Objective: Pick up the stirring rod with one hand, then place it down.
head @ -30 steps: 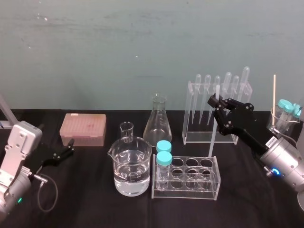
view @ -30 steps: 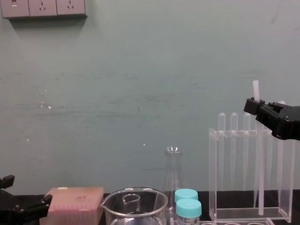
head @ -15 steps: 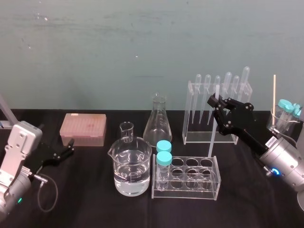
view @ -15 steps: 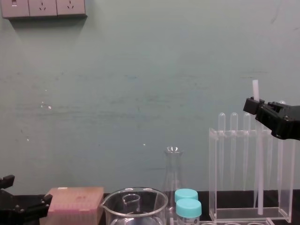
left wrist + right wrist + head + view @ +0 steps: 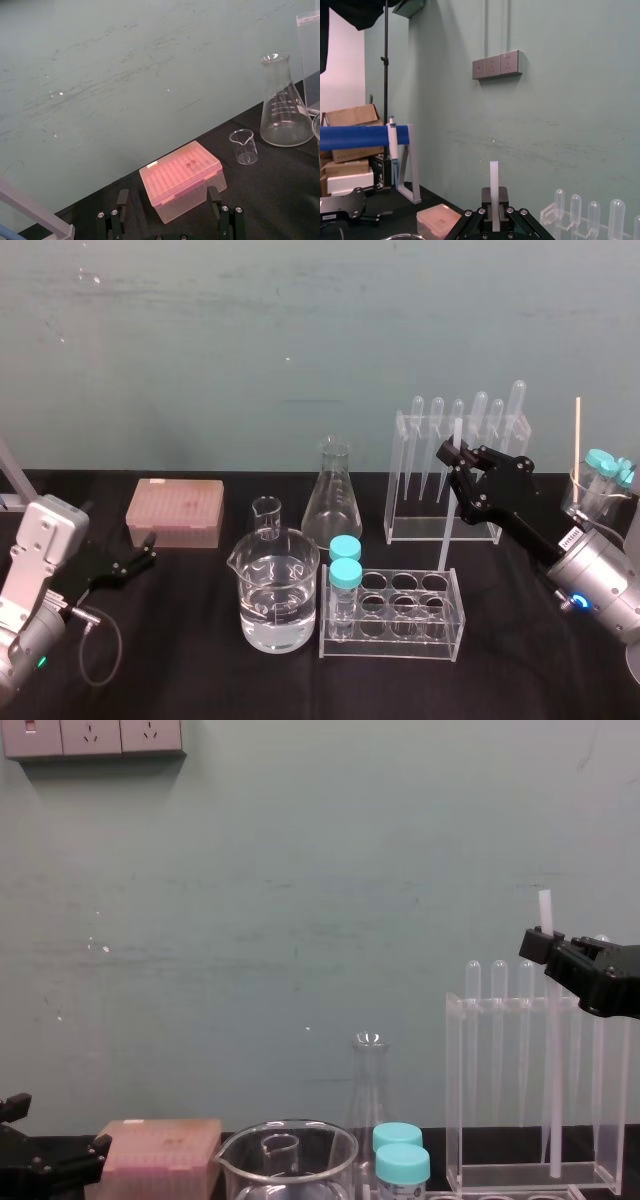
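The right black mechanical gripper is closed on the long, thin, translucent-white stirring rod, pinching it a little below its flat top end, so a short stub stands above the fingers. The rod hangs almost upright over the black bench. Its lower end is just behind the clear acrylic test-tube rack and in front of the tall clear pipette rack. Whether that end touches the bench cannot be told.

In the chest view the rod crosses in front of the pipette rack, with the gripper level with the pipette tops. In the right wrist view the rod rises straight up from between the closed jaws.

The left black gripper rests low at the bench's left side, well apart from the rod. Its fingers are spread wide and hold nothing, and they point toward the pink plastic tip box.

Between the arms stand a large glass beaker of clear liquid, a small glass beaker and a conical glass flask. Two teal-capped tubes sit in the left end of the test-tube rack.
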